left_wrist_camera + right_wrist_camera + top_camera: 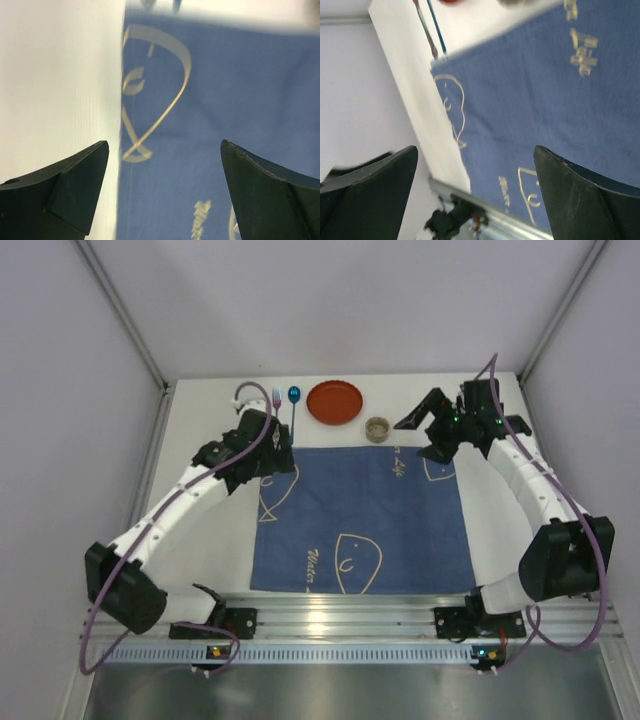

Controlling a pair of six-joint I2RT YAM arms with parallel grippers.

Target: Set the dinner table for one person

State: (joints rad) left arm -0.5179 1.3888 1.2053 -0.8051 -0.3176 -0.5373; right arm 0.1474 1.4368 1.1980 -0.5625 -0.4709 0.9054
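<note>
The left gripper (164, 150) is seen spread wide, and nothing is held between its fingers (75, 190). Below it lies the left edge of the dark blue cloth (240, 100). One finger is therefore placed over the cloth and the other over the bare white dinner table (55, 75). The gripper appears to be raised above both surfaces. A pale fish outline printed on the cloth is seen just ahead of the fingertips.

The left arm (180, 505) is stretched diagonally from its base at the near edge, with its wrist brought over the cloth's far left corner. Beyond this gripper, a blue spoon (294, 397) and a pink-handled utensil (277, 398) are laid side by side on the table. A red plate (335, 402) is set a little further to its right.

The right gripper (475, 155) is likewise opened wide and nothing is grasped by it. It is held higher than the other and is turned so that the cloth is viewed at a slant. The table's bare strip is seen beside the cloth and a metal rail (485, 220) below it.

The right arm (535, 490) is bent sharply at the elbow near its base, the forearm is run toward the far edge, and the wrist is folded back inward. A small bowl (378, 428) is found on the table just to the left of this gripper, beside the cloth's far edge.
</note>
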